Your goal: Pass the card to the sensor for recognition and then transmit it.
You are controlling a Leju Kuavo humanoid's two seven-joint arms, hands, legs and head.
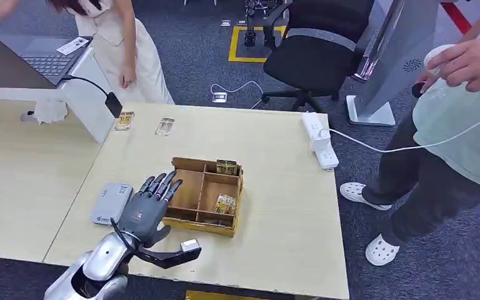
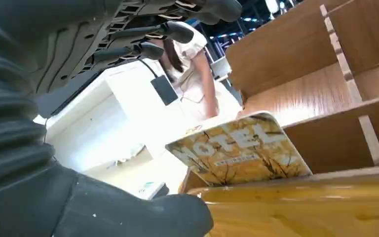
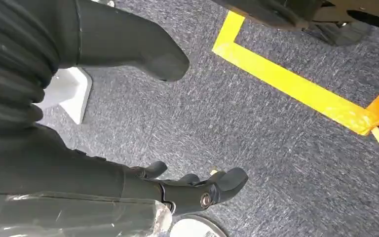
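A wooden divided box (image 1: 187, 187) sits mid-table. One yellow patterned card (image 1: 225, 204) leans in its near right compartment and another card (image 1: 227, 167) stands in the far right one. My left hand (image 1: 147, 209) hovers at the box's left side, fingers spread over the left compartment, thumb stretched along the near wall, holding nothing. In the left wrist view the yellow card (image 2: 239, 148) stands just beyond the thumb (image 2: 128, 212), with the fingers (image 2: 168, 32) above it. A flat grey sensor (image 1: 112, 202) lies left of the hand. My right hand (image 3: 197, 190) hangs over the carpet, holding nothing.
Two more cards (image 1: 124, 120) (image 1: 164, 126) lie at the table's far edge beside a black scanner head (image 1: 112, 103) on a cable. A white power strip (image 1: 320, 139) lies far right. One person stands behind the table (image 1: 125, 50), another at the right (image 1: 450, 125).
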